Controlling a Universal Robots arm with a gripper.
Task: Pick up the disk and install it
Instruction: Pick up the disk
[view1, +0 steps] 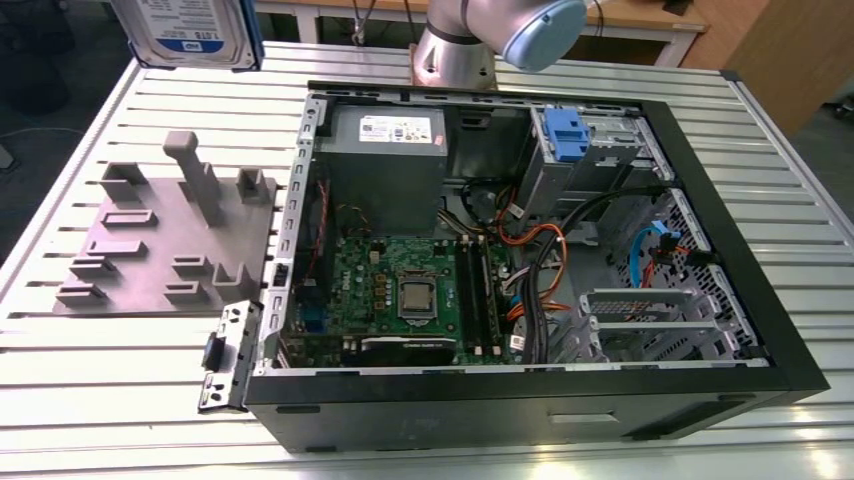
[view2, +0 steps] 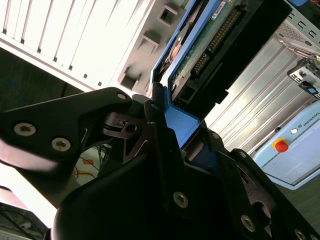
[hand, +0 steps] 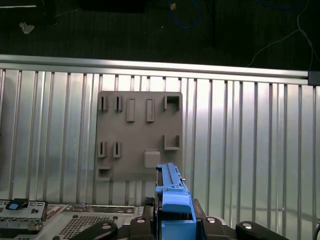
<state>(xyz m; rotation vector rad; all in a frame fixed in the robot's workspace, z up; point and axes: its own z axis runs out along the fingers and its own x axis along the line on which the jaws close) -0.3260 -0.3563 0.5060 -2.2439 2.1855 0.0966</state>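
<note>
The disk (view1: 187, 35), a silver drive with a white-and-blue label in a blue carrier, hangs in the air above the table's far corner at the exterior view's left, well above the grey fixture plate (view1: 167, 235). In the second wrist view my gripper (view2: 182, 127) is shut on the carrier's blue end, with black fingers (view2: 150, 117) pressing on both sides; the disk's (view2: 200, 50) circuit-board side shows beyond them. In the first wrist view the disk (hand: 172, 197) is seen edge-on, sticking out from the gripper (hand: 172, 225) over the fixture plate (hand: 140, 135).
An open computer case (view1: 534, 400) lies on the slatted metal table (view1: 120, 400), with motherboard (view1: 400, 290), grey power supply (view1: 387, 160) and a drive cage with a blue clip (view1: 567, 135) at its far end. The arm's base (view1: 454, 55) stands behind the case.
</note>
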